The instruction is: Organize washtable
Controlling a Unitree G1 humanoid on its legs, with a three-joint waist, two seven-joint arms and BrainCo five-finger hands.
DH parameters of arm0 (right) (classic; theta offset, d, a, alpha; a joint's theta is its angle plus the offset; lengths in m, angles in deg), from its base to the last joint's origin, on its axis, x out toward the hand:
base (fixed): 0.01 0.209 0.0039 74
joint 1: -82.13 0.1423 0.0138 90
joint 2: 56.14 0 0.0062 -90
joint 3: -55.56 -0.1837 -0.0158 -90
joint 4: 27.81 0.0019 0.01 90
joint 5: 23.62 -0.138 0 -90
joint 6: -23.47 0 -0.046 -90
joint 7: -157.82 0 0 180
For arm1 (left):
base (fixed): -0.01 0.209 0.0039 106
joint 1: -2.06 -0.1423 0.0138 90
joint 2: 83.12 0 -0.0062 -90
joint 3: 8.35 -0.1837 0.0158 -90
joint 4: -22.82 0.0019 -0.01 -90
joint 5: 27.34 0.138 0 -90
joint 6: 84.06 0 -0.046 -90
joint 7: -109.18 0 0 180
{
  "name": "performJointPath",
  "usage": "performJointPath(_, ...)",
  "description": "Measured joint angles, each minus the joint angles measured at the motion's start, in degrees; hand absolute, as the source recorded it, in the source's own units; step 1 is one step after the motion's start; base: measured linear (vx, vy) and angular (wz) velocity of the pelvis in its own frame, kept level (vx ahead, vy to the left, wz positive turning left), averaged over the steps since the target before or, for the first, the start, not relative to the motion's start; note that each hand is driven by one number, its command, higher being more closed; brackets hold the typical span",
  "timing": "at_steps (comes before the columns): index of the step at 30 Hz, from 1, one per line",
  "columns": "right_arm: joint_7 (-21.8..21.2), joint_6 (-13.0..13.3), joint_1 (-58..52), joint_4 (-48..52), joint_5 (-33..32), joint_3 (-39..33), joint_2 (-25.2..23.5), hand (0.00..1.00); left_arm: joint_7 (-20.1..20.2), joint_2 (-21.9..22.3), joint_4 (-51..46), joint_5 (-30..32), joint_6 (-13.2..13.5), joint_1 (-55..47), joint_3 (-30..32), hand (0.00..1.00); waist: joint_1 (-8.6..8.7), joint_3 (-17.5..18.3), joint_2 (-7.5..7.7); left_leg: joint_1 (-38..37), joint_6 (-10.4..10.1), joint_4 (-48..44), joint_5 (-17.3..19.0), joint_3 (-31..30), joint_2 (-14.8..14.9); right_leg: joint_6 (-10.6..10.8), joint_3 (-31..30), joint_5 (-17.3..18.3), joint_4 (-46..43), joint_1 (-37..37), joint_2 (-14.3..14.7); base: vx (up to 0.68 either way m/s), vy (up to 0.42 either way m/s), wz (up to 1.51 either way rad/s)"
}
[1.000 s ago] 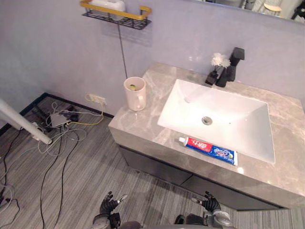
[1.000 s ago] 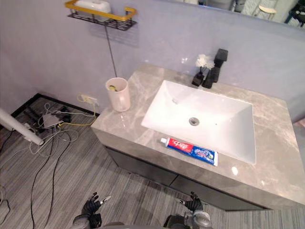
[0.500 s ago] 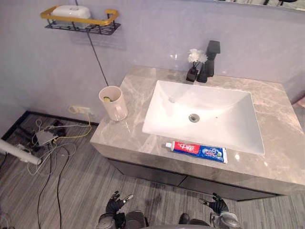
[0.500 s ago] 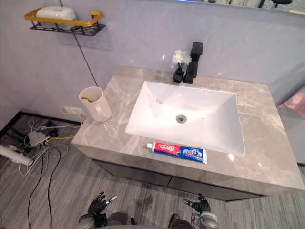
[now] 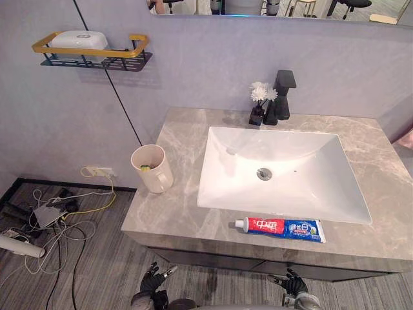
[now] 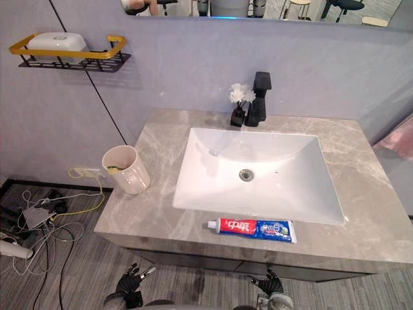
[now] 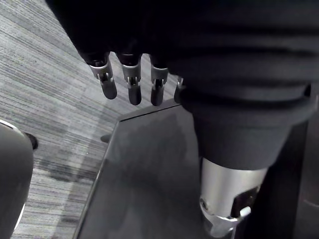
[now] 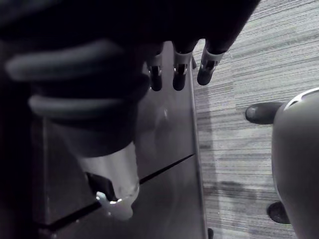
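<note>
Grey countertop (image 5: 174, 213), cup (image 5: 152, 169), toothpaste (image 5: 279, 228), perhaps vase (image 5: 257, 116)

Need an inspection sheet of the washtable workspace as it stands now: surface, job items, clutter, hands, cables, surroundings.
Surface: grey marble countertop with a white sink set in it.
Job's things: toothpaste tube lying flat on the front strip, before the sink; beige cup upright at the left end, something small and yellow-green inside.
Clutter: nothing seen.
Hands: left hand and right hand low, below the countertop's front edge, fingers relaxed, holding nothing.
Cables: loose cables on the floor to the left, near a wall socket.
Surroundings: black faucet and vase of white flowers behind the sink; wall shelf with a white box.
</note>
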State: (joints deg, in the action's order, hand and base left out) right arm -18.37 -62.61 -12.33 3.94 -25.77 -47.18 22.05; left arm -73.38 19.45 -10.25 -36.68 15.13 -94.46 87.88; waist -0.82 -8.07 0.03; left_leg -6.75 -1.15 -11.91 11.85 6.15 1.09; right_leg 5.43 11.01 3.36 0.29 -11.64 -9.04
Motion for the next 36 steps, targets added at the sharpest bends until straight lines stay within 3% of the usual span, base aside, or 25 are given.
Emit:
performJointPath(7, 0.9, -0.1, -0.4, -1.8, 0.2, -0.9, 0.8, 0.0, 0.0, -0.2, 1.1, 0.0, 0.0, 0.0, 0.1, 0.0, -0.01, 0.6, 0.19, -0.5, 0.1, 2.0, -0.9, -1.1, -0.2, 0.0, 0.1, -0.3, 0.1, 0.2, 0.1, -0.05, -0.029, 0.03)
performJointPath(12, 1.1, -0.1, -0.4, -1.8, 0.5, -0.8, 0.8, 0.0, -0.1, -1.3, 1.2, 0.0, 0.0, -0.3, 0.1, 0.0, -0.01, 0.9, 1.2, -0.7, 0.2, 4.5, -2.7, -1.3, -0.6, 0.6, 0.0, -1.3, 1.3, 1.1, -0.1, -0.13, -0.023, -0.04)
performJointPath(13, 1.3, -0.3, -0.5, -1.7, 0.8, -0.6, 2.6, 0.0, -0.1, -1.8, 1.1, 0.5, 0.0, -1.3, 0.1, 0.0, 1.56, 1.6, 0.69, -1.9, -0.2, 9.9, -6.7, -3.9, -1.0, 0.9, -0.5, -3.2, 2.9, 1.9, 0.3, -0.03, -0.008, -0.02)
performJointPath(23, 1.2, -0.3, -0.6, -1.7, 0.1, -0.7, 2.5, 0.0, -0.3, -2.0, 1.1, 0.5, 0.0, -1.4, -1.2, 0.0, 1.47, 1.6, 0.61, -1.9, -0.2, 10.5, -6.7, -3.9, -1.0, 1.0, 0.0, -3.2, 2.9, 2.0, 0.2, 0.0, 0.0, 0.0)
performJointPath(31, 1.0, 0.1, -1.9, -2.3, -6.3, -0.9, 1.2, 0.0, -1.5, -2.5, 1.1, 1.1, 0.0, -1.2, -3.6, 0.0, 1.45, 1.7, 0.89, -2.0, -0.3, 12.8, -7.4, -2.9, -0.6, 1.3, 0.5, -3.1, 3.6, 2.8, 0.1, 0.02, -0.003, -0.01)
performJointPath(36, 1.0, 0.3, -2.1, -2.2, -6.3, -1.0, 0.7, 0.0, -1.6, -2.8, 1.1, 1.1, 0.0, -1.1, -3.9, 0.0, 1.51, 1.9, 1.26, -2.0, -0.3, 13.1, -7.3, -2.9, -0.5, 1.4, 0.5, -3.2, 3.6, 2.6, 0.3, 0.04, -0.007, -0.04)
